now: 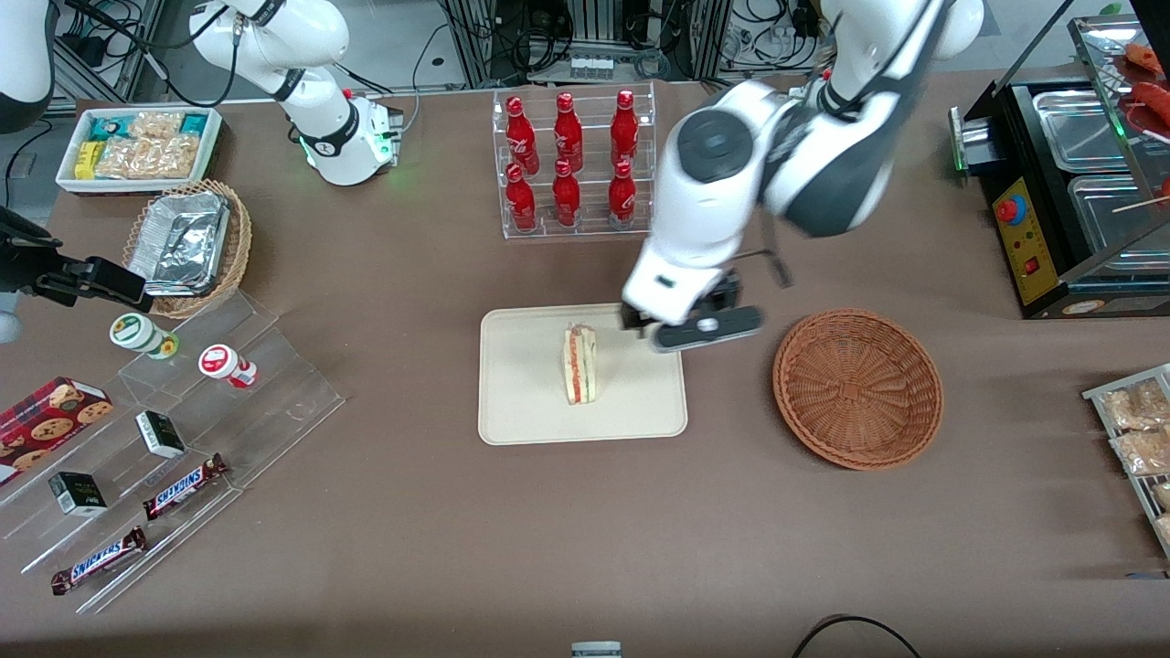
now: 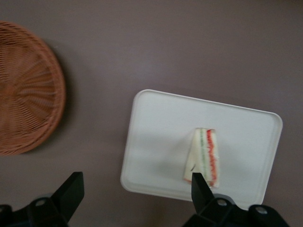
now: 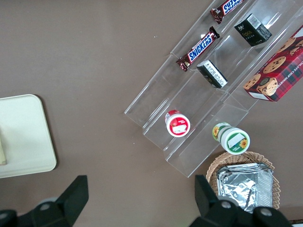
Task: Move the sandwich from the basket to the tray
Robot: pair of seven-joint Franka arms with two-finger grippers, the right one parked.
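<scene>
The sandwich point(image 1: 579, 365) point(image 2: 204, 156), a pale wedge with red and green layers along its cut edge, stands on the cream-white tray point(image 1: 530, 402) point(image 2: 156, 137) near its middle. The reddish-brown wicker basket point(image 1: 857, 387) point(image 2: 23, 113) sits beside the tray toward the working arm's end and holds nothing. My gripper point(image 1: 644, 331) point(image 2: 137, 189) hangs above the tray's edge nearest the basket, raised off the sandwich. Its fingers point(image 2: 72, 189) stand wide apart and open with nothing between them.
A clear rack of red bottles point(image 1: 574, 164) stands farther from the front camera than the tray. A tan basket with foil containers point(image 1: 187, 245), a white snack box point(image 1: 142, 146) and clear tiered shelves of snacks point(image 1: 174, 457) lie toward the parked arm's end. A food warmer point(image 1: 1069, 183) stands at the working arm's end.
</scene>
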